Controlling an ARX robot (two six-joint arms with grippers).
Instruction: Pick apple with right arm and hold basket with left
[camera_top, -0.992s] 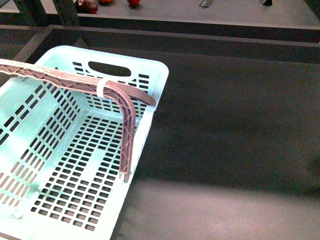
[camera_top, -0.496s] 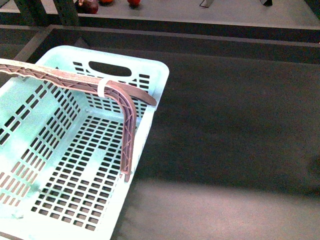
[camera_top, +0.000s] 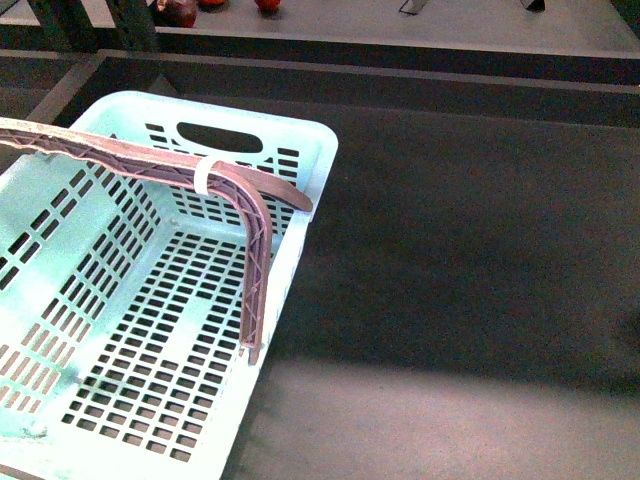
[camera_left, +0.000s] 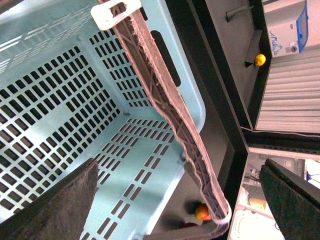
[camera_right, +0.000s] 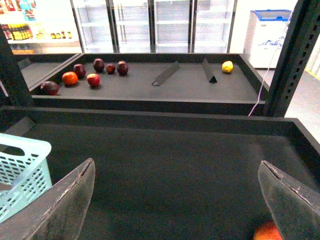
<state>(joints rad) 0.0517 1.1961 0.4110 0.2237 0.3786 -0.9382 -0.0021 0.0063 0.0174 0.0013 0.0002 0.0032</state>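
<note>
Dark tray, fruit shelf behind. Your left gripper (camera_left: 180, 161) hangs over the basket (camera_top: 255, 109), jaws spread wide, with the handle (camera_left: 165, 95) between the fingers but unclamped. Your right gripper (camera_right: 175, 163) is wide open too, empty. The apple (camera_right: 266, 232) lies just beside it on the tray, half cut off. Neither step looks done yet.

a dark grey shelf bed (camera_right: 175, 155) with a raised rim stretches out ahead of the right claw (camera_right: 177, 200). past it, further from the claw, a second dark shelf (camera_right: 190, 87) carries two slanted dividers (camera_right: 165, 74). beyond that glows a row of glass-door coolers (camera_right: 172, 25), with a white, blue-trimmed chest freezer (camera_right: 270, 35) beside them. a perforated black upright (camera_right: 290, 60) stands nearer.
</note>
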